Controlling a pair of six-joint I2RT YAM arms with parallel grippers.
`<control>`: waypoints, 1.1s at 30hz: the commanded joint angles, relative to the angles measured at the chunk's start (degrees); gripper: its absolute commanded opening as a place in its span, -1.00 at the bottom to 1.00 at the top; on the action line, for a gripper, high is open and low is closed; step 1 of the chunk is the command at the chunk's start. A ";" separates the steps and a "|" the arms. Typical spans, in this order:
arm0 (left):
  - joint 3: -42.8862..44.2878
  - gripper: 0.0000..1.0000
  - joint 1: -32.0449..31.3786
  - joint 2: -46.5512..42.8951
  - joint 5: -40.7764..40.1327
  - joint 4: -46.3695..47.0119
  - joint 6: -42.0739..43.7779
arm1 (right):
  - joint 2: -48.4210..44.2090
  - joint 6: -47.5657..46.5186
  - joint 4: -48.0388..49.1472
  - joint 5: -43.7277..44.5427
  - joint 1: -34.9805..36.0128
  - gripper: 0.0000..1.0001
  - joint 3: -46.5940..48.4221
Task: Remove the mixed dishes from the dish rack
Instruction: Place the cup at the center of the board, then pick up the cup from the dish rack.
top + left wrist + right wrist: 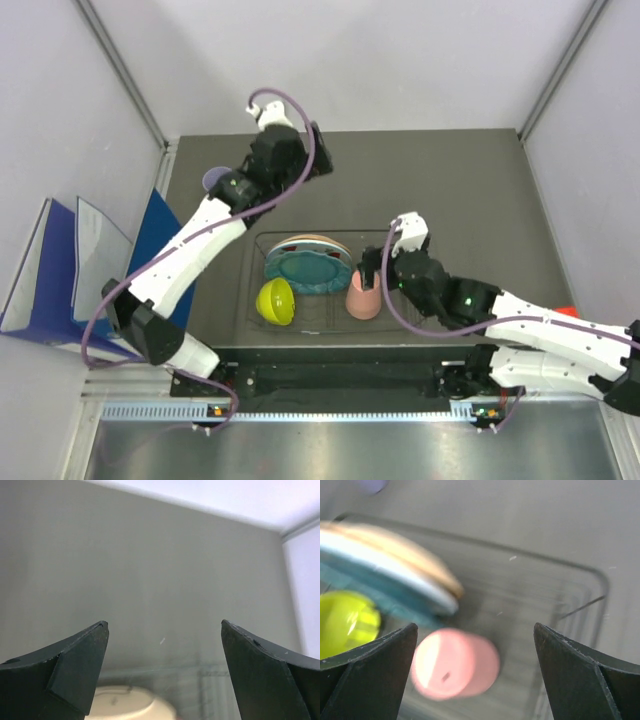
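The dish rack [252,310] sits mid-table. In it stand the teal scalloped plate [305,268], the white plate and the peach plate [310,239] in a row, with the yellow-green bowl [276,300] on the left and the salmon-pink cup [363,298] on the right. The lavender cup [214,180] stands on the table at the far left. My right gripper [372,264] hovers open just above the pink cup [455,662], with the bowl [347,622] and the plates [395,570] to its left. My left gripper [324,150] is open and empty over the far table, behind the rack.
Blue folders [60,280] lean outside the table's left edge. Pale walls close in the table on the left, far and right sides. A small red thing [565,310] shows by the right arm. In the left wrist view a pale rounded rim [125,705] and faint rack wires show below the fingers.
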 commanded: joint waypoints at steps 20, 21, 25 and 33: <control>-23.96 0.98 -5.49 -18.24 -8.16 8.95 2.87 | 10.83 5.79 0.13 5.47 10.11 0.45 2.39; -24.05 0.98 -5.49 -18.24 -8.07 8.95 2.79 | 10.48 5.88 0.13 5.55 10.20 0.22 2.48; -24.14 0.98 -5.49 -18.24 -8.07 9.04 2.96 | 9.86 6.06 -1.19 6.26 10.46 -0.19 2.83; -22.73 0.98 -5.49 -18.68 -8.33 9.39 4.10 | 2.41 2.73 -10.49 13.45 15.91 -0.45 16.17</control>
